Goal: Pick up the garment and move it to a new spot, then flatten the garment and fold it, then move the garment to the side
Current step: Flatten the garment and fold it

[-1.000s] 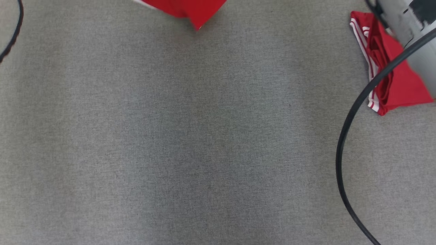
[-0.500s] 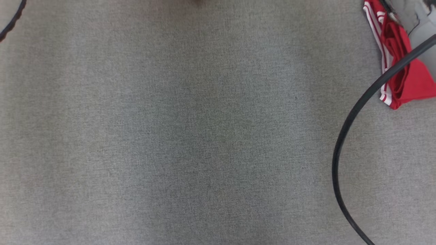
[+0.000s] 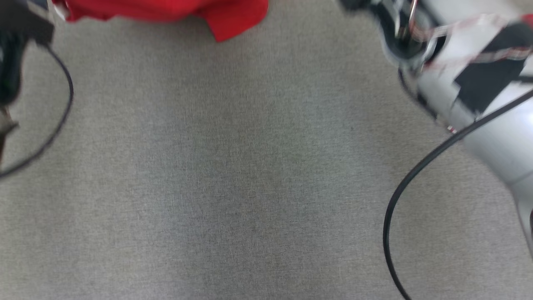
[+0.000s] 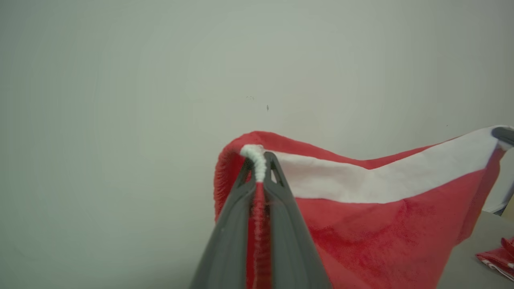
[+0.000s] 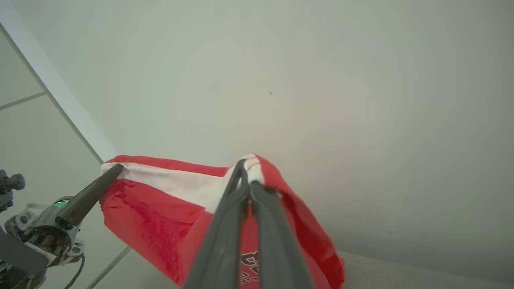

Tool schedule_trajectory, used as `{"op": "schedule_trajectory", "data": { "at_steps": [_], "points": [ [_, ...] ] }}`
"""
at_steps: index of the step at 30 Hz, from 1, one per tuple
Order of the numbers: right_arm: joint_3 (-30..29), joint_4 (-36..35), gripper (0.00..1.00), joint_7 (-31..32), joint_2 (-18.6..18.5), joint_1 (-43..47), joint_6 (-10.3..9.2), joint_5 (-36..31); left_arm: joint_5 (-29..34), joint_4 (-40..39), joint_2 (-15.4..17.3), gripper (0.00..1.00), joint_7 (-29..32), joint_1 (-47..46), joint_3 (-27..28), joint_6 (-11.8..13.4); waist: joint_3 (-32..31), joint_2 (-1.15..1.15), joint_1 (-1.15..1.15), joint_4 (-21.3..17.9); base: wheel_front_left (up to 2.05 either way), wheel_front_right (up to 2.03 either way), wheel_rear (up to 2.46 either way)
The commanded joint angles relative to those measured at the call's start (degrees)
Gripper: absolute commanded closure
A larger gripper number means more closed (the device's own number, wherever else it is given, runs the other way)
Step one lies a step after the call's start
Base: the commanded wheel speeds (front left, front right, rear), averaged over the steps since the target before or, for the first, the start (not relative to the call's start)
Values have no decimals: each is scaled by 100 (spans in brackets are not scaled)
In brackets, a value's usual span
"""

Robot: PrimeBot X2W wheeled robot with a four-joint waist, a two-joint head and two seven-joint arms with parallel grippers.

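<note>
The garment (image 3: 166, 9) is red with a white band and hangs stretched between both grippers above the grey table. In the left wrist view my left gripper (image 4: 259, 160) is shut on the white band at one corner of the garment (image 4: 381, 224). In the right wrist view my right gripper (image 5: 247, 170) is shut on the other corner of the garment (image 5: 160, 208), which bears dark lettering low down. The left gripper's finger (image 5: 90, 196) holds the far corner there. In the head view the garment's lower edge shows along the top.
The grey cloth-covered table (image 3: 250, 187) spreads below. My pale right forearm (image 3: 491, 137) crosses the upper right and my dark left arm (image 3: 10, 62) the upper left, each with a black cable (image 3: 416, 175). A second red striped garment (image 4: 498, 259) lies on the table.
The head camera has shifted. Both arms have come into the picture, the held garment's lower edge shows again along the top, and the folded striped garment at the right is now mostly hidden behind my right arm.
</note>
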Motion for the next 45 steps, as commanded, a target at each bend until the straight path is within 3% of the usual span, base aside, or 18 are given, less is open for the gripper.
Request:
{"op": "schedule_trajectory", "data": {
  "at_steps": [1,12,20,29,34,39,45],
  "points": [
    [108,-190,100,-82,-102,279,-1,71,-31,-193,53,100,-41,370,125,71,-291,0,0,-53,0,0,0],
    [462,-1449,100,-362,-715,2119,-1,507,-137,-1647,124,100,-32,2999,720,507,-1159,0,0,-62,0,0,0],
    [545,-2178,100,-435,-1315,3508,-1,575,-84,-2754,-109,100,-33,4997,1313,839,-1695,0,0,28,0,0,0],
    [596,-3046,100,-442,-1840,4501,-1,642,276,-3362,-740,100,-33,6585,1785,790,-1918,0,0,143,0,0,0],
    [626,-3340,100,-354,-2186,5028,-1,781,578,-3405,-1103,100,-33,7244,2028,639,-2059,0,0,193,0,0,0],
    [637,-3433,100,-303,-2463,5505,-2,884,668,-3264,-1534,100,-33,7788,2350,450,-2168,0,0,227,0,0,0],
    [649,-3358,100,-124,-2544,5819,-2,830,903,-3069,-1860,100,-33,8145,2530,294,-2205,0,0,257,0,0,0]
  ]
}}
